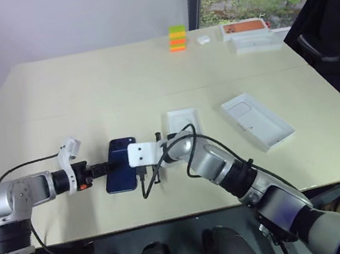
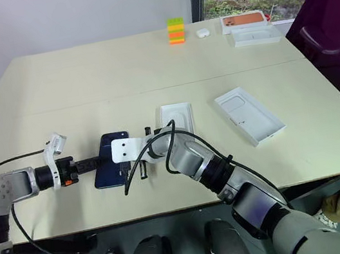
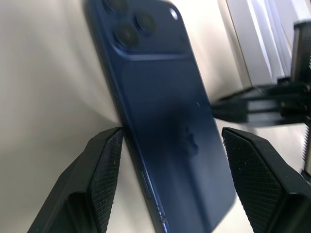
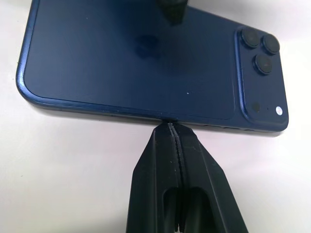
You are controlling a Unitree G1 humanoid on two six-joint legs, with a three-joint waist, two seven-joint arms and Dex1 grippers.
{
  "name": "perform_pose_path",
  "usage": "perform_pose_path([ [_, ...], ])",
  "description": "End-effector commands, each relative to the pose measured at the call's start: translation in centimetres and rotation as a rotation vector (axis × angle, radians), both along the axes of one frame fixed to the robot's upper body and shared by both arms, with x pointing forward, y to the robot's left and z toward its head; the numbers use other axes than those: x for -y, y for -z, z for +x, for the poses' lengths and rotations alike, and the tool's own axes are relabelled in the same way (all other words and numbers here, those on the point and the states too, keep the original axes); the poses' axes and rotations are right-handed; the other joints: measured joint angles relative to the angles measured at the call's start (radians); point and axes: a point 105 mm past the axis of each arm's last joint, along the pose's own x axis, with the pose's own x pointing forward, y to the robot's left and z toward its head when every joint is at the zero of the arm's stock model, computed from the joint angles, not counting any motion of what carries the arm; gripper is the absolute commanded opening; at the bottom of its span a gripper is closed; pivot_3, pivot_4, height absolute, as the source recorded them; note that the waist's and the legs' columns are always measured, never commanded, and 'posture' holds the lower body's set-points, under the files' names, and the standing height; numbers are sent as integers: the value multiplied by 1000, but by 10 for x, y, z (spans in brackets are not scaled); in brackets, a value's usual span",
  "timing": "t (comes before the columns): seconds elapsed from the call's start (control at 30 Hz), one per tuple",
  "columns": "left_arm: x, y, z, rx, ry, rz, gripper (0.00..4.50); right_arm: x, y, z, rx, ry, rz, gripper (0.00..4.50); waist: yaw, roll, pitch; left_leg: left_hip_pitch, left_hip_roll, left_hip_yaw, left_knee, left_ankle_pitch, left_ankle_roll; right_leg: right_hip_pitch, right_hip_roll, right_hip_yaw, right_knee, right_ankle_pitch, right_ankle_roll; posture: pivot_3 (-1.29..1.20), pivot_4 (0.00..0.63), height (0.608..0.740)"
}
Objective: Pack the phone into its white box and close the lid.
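The dark blue phone (image 1: 121,164) lies back up on the table near its front edge, with the camera cluster (image 4: 260,51) at its far end. My left gripper (image 1: 105,168) is open, and its fingers (image 3: 104,179) stand at the phone's long left edge, near its middle. My right gripper (image 4: 170,127) is shut, with its tips against the phone's long right edge. A shallow white box (image 1: 180,124) lies just beyond the right gripper, partly hidden by that arm. A longer white box part (image 1: 257,119) with a phone-shaped recess lies to the right; I cannot tell whether it is the lid.
At the far right of the table stand an orange-topped box (image 1: 244,25) and another white box (image 1: 258,42). A stack of coloured blocks (image 1: 176,38) and a small white case (image 1: 203,40) sit beside them. A dark chair (image 1: 329,22) stands off the right edge.
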Motion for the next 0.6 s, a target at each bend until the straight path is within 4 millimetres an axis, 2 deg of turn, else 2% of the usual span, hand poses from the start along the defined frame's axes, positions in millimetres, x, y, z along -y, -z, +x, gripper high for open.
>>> perform_pose_path([
  [0.03,24,29,-18,-157,50,-104,3437,-9,-2,-4,9,-27,11,27,2,0,0,2,0,0,0,0,0,2,0,0,-1,0,0,0,150,740],
  [0.1,26,21,-17,-145,50,-149,3437,-7,-2,-4,3,-18,10,27,2,0,0,4,0,0,-1,0,0,4,0,0,-3,-1,1,0,150,740],
  [0.43,33,18,-16,-106,33,-218,3437,-7,-8,2,34,-15,20,27,0,0,0,4,0,0,-1,0,0,5,-1,1,-3,-1,1,0,150,740],
  [0.57,25,15,-12,-69,5,-207,3437,-3,-5,2,37,-23,12,27,0,-1,0,4,0,0,-1,0,0,4,-1,1,-3,-1,0,0,150,740],
  [0.6,25,13,-12,-76,-1,-223,3176,-2,-5,3,42,-18,10,3,0,-1,1,3,0,0,-2,0,0,4,-1,1,-3,-1,0,0,150,740],
])
